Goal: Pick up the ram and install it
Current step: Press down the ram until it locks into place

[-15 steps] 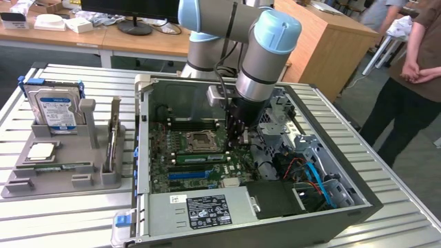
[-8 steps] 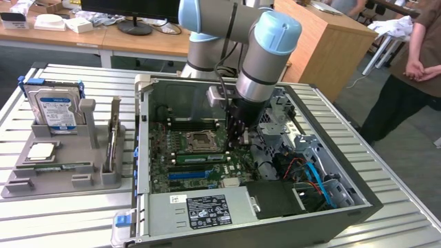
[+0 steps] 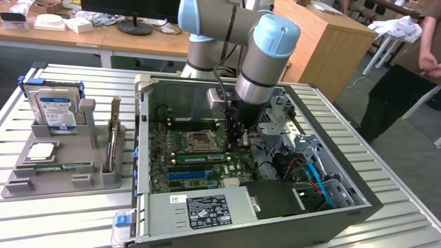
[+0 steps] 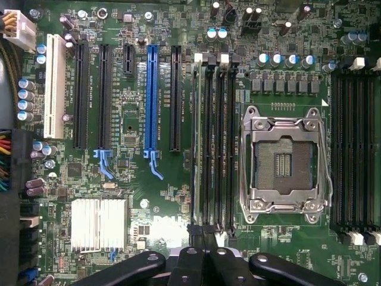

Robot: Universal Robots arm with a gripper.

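One ram (image 3: 200, 157), a long green stick, sits in a memory slot beside the processor socket (image 3: 198, 140) on the motherboard inside the open computer case (image 3: 358, 199). In the wrist view it shows edge-on as a thin strip (image 4: 196, 143) in the slot farthest from the socket (image 4: 284, 161). My gripper (image 3: 239, 142) hangs low over the board at one end of those slots, its black fingers (image 4: 190, 262) shut together with nothing visible between them. A second ram (image 3: 113, 124) stands on edge in the grey holder (image 3: 62, 181) at the exterior view's left.
The grey holder also carries a blue-and-white hard drive (image 3: 57, 111) and a small silver processor chip (image 3: 41, 151). Drive cages and cables (image 3: 310, 170) crowd the case at the exterior view's right. A person (image 3: 413, 72) stands at the far right.
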